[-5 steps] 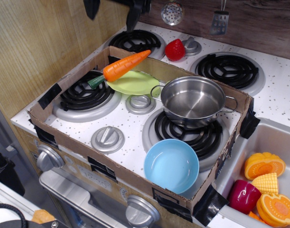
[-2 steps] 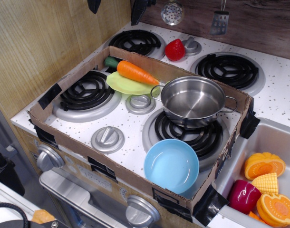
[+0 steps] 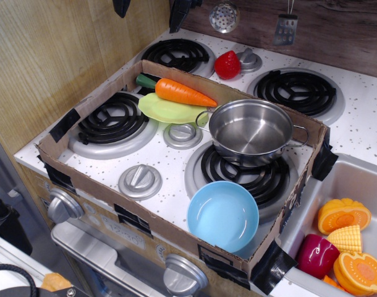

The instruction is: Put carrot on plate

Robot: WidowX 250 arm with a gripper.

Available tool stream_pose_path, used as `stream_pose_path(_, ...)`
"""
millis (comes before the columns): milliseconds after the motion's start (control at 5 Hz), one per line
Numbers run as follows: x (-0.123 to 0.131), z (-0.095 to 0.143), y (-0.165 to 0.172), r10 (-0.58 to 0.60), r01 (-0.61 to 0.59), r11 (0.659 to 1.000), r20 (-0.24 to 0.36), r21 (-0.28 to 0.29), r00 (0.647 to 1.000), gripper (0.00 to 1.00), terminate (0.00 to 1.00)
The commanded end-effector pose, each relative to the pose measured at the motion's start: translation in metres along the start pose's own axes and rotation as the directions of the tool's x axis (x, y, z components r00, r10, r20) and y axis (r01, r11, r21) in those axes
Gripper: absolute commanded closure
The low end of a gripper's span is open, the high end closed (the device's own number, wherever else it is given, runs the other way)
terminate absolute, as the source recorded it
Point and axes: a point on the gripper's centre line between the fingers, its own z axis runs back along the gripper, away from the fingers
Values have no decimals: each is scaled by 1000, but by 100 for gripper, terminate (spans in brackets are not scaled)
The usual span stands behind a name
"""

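Note:
The orange carrot (image 3: pixel 181 93) lies on its side along the back edge of the lime-green plate (image 3: pixel 167 110), green stub pointing left toward the cardboard wall. The plate sits between the left burner and the steel pot. My gripper (image 3: pixel 150 7) is high at the top edge of the frame, above and behind the carrot; only two dark fingertips (image 3: pixel 178 13) show, spread apart, holding nothing.
A steel pot (image 3: pixel 250 130) stands right of the plate on the front right burner. A light-blue bowl (image 3: pixel 223 215) sits at the front. A red strawberry (image 3: pixel 227 65) is behind the cardboard wall (image 3: pixel 176 238). The sink (image 3: pixel 355 185) at right holds toy food.
The carrot was tilted with its tip up a second ago; it now lies flat on the plate with its tip pointing right. The gripper fingers have risen toward the top edge.

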Motion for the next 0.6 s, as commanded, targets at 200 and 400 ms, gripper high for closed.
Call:
stream_pose_path(200, 11, 23, -5, 23, -22, 1000, 67, -11, 997, 0, 0)
stream_pose_path(400, 11, 23, -5, 23, -22, 1000, 67, -11, 997, 0, 100)
